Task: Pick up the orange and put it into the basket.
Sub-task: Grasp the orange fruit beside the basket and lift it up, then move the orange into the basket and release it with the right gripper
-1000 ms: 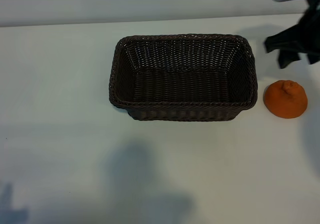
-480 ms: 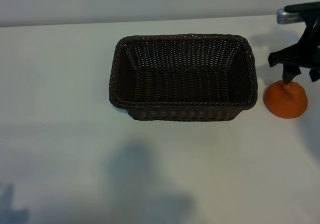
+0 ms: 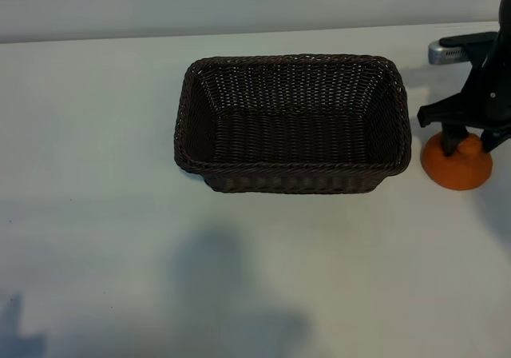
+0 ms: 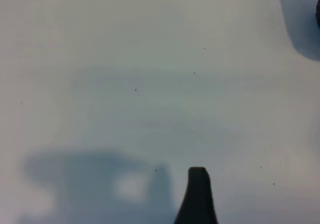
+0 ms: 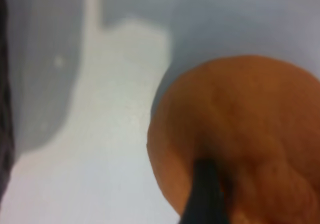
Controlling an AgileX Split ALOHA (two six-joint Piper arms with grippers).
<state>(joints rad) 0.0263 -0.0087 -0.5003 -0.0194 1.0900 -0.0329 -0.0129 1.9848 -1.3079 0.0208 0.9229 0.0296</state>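
Observation:
The orange (image 3: 457, 169) rests on the white table just right of the basket (image 3: 291, 167), a dark brown wicker one with nothing in it. My right gripper (image 3: 473, 138) has come down on the orange from above, open, its black fingers straddling the top of the fruit. In the right wrist view the orange (image 5: 250, 114) fills the lower right of the picture and one finger (image 5: 205, 196) lies against its skin. Of my left gripper only one dark finger (image 4: 198, 196) shows, above bare table with nothing by it.
The white table (image 3: 96, 238) stretches to the left of and in front of the basket. Shadows of the arms fall on its near part. The table's far edge meets a pale wall (image 3: 239, 2) behind the basket.
My right gripper has dropped from the far right corner down onto the orange, and its fingers now sit around the fruit's top. The orange and the basket have not moved.

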